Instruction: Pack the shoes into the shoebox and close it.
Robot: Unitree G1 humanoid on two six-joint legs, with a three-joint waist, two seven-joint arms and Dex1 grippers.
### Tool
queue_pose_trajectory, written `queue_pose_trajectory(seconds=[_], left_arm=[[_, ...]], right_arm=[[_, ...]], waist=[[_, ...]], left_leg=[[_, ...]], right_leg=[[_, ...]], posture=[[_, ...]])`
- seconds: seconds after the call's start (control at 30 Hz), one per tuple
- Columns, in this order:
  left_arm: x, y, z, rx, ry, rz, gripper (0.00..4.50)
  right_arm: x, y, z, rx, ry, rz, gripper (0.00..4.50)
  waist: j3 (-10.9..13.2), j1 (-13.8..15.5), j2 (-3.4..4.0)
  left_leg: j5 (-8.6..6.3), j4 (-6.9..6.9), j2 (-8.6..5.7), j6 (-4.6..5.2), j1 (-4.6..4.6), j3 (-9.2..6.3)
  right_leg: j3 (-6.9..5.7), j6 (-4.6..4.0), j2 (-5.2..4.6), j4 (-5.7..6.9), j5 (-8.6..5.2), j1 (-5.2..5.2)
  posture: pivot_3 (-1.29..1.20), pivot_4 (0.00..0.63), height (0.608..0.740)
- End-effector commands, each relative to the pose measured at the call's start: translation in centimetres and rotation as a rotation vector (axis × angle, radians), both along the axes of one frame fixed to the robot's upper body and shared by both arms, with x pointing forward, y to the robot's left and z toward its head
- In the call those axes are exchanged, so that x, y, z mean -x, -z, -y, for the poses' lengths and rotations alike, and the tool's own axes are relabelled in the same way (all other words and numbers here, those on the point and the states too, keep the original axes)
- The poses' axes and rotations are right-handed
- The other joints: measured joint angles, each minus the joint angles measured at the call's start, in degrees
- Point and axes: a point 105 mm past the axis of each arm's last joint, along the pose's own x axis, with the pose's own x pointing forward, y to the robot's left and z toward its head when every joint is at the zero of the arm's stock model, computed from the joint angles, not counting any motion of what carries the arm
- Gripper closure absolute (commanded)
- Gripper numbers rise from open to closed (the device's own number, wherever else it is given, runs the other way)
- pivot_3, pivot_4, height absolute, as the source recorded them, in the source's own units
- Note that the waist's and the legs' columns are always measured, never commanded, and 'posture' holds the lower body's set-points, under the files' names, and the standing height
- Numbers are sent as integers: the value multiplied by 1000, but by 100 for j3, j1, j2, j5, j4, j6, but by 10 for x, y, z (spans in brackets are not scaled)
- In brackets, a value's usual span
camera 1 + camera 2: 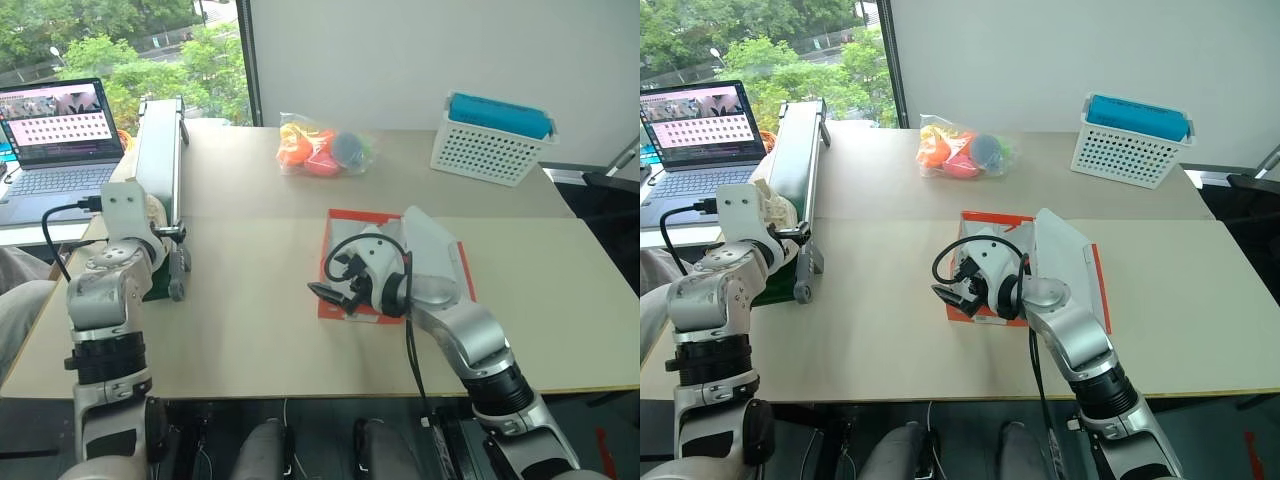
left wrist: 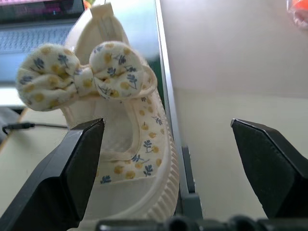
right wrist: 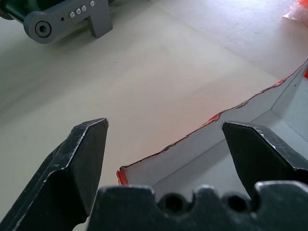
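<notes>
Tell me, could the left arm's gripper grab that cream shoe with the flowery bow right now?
Probably yes. The left gripper is open, and the cream fabric shoe with the floral bow lies straight ahead of its fingers with nothing between them; only the grey conveyor rail runs close beside it.

Our left gripper [image 2: 168,159] hovers near the table's left edge, fingers spread wide; our right gripper [image 3: 168,159] hovers mid-table, equally spread.
</notes>
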Motion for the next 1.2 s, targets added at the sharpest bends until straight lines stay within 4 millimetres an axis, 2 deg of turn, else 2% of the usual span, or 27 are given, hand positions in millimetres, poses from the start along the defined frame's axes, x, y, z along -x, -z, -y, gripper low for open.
queue_pose_trajectory(seconds=[0.03, 0.17, 0.27, 0.4, 0.43, 0.5, 0.57, 0.83, 0.93, 1.13, 1.2], left_arm=[[4, 2, -5, 62, -46, -12, 0], [4, 6, -2, 116, -46, -30, 0], [4, 3, 1, 124, -37, -11, 686], [4, 2, 1, 128, -40, -3, 2219], [5, 2, 1, 129, -43, -4, 2382], [5, 2, 1, 132, -47, -5, 3248], [5, 2, 0, 133, -52, -5, 3854], [4, -2, 2, 131, -58, 25, 3854], [3, -6, 3, 128, -56, 55, 4490], [1, -16, 6, 126, -36, 116, 4490], [-1, -28, 12, 99, -4, 176, 4490]], right_arm=[[-1, -14, 4, -19, 12, 48, 38], [-2, -14, 5, -16, 15, 49, 38], [-2, -14, 4, -16, 12, 50, 0], [-2, -14, 4, -15, 9, 49, 0], [-2, -14, 3, -14, 9, 49, 0], [-2, -14, 3, -14, 7, 48, 0], [-2, -14, 3, -13, 7, 48, 0], [-4, -15, 3, -16, 15, 50, 0], [-5, -15, 4, -14, 18, 51, 0], [-7, -15, 5, -15, 26, 51, 0], [-7, -15, 5, -17, 28, 50, 0]], waist=[[0, -3, -1], [0, -8, -1], [0, -9, -1], [0, -6, -1], [1, -5, -1], [1, 7, -1], [0, 22, -1], [0, 47, -1], [1, 51, -1], [6, 40, -11], [9, 37, -15]], left_leg=[[0, 0, 0, 0, 0, 0], [2, 0, 0, -3, 1, 0], [2, -1, 0, -3, 7, -2], [1, -1, 0, -4, 9, -2], [2, -1, 0, -4, 9, -2], [2, -1, 0, -4, 9, -2], [2, -1, -1, -4, 9, -3], [-10, -1, -2, -25, 14, -3], [-9, 0, -2, -24, 14, -3], [-8, -1, -2, -21, 11, -2], [-8, -1, -2, -21, 9, -2]], right_leg=[[0, 0, 0, 0, 0, 0], [1, 0, 0, 4, 0, -1], [1, 0, 0, 9, 0, 2], [2, -1, 0, 11, 0, 2], [3, -1, 0, 11, 0, 2], [2, -1, -1, 12, 0, 1], [2, -1, -2, 16, 0, 1], [2, -2, -4, 23, -1, 2], [2, -3, -4, 25, -1, 2], [2, -3, -4, 20, -1, 0], [1, -3, -4, 19, -1, -1]], posture=[[0, 150, 708], [0, 150, 708], [0, 150, 708], [0, 150, 708], [0, 150, 708], [0, 150, 708], [0, 150, 708], [0, 150, 708], [0, 150, 708], [0, 150, 708], [0, 150, 708]])
